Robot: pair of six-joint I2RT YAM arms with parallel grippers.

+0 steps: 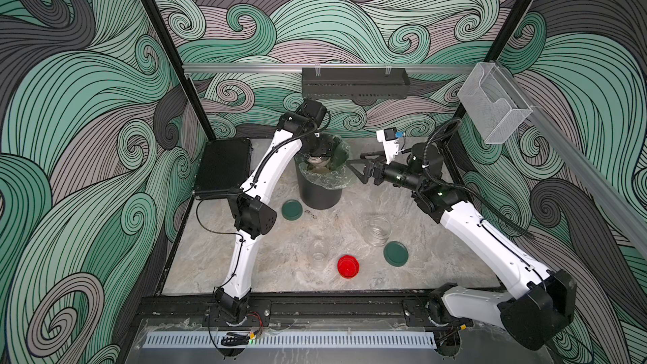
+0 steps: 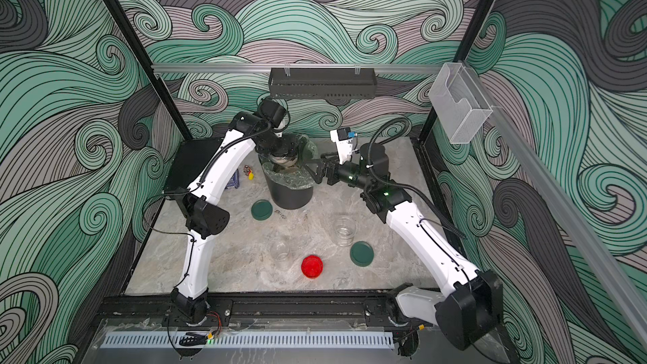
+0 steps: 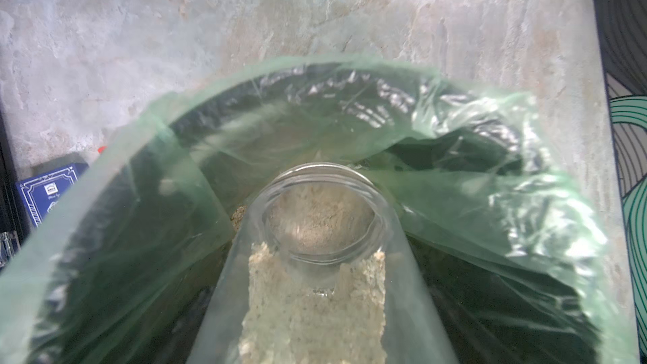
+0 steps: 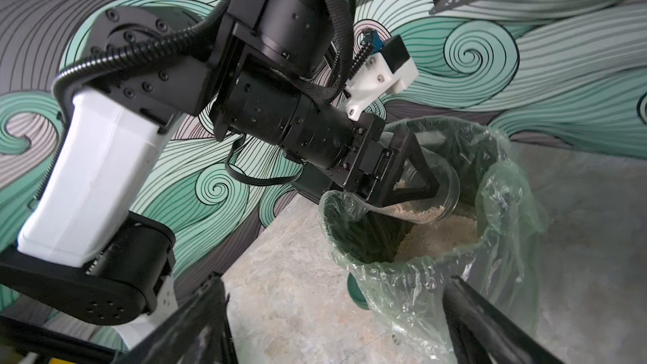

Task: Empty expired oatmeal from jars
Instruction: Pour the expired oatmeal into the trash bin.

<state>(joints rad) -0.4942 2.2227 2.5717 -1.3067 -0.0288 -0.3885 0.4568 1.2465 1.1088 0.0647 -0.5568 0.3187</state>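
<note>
Marble-look tabletop, swirl-pattern walls. Black bin with greenish liner toward back. Left gripper clamped on tilted jar, mouth angled into bin. Oatmeal partly in tilted jar, rest heaped in liner. Right gripper just beside bin rim, fingers spread wide, holding nothing. Wide empty jar and small empty jar upright, lidless, on tabletop. Red lid near small empty jar. Green lid beside bin base, second green lid beside wide empty jar.

Tilted jar holds pale oatmeal; two empty jars stand upright.
</note>
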